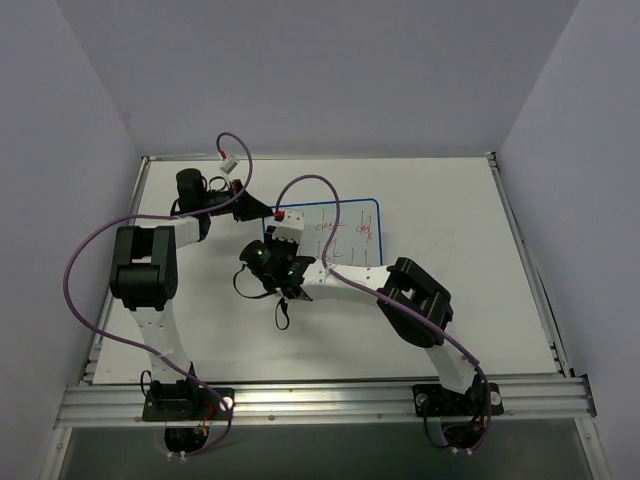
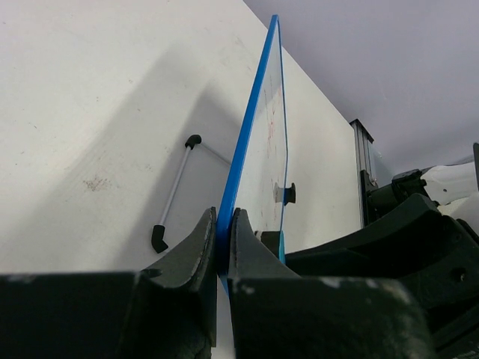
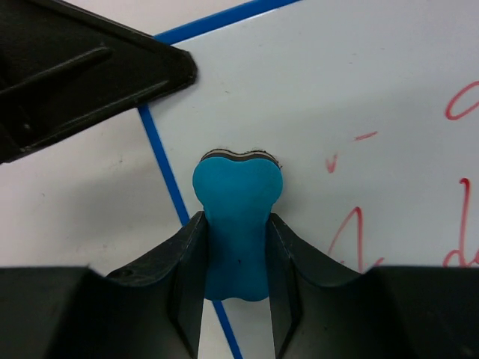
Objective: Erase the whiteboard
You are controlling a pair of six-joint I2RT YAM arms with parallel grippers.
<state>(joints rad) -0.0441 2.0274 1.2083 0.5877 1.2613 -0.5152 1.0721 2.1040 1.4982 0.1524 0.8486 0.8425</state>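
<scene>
The whiteboard (image 1: pixel 345 215), mid-table (image 1: pixel 450 220), is pinched at its left edge by the left tool (image 2: pixel 224 224). An eraser (image 3: pixel 238 183), clamped in the right tool (image 3: pixel 236 224), is held against it close by. A rod (image 2: pixel 174 196) is seen alongside.

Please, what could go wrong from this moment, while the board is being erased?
1. The left gripper clamps only the thin blue frame of the whiteboard, so the pressure of wiping may make it slip or pivot.
2. The eraser in the right gripper sits beside that frame, close to the left fingers. A stroke that way may hit them.
3. The red writing lies to the other side, so part of it could be missed.
</scene>
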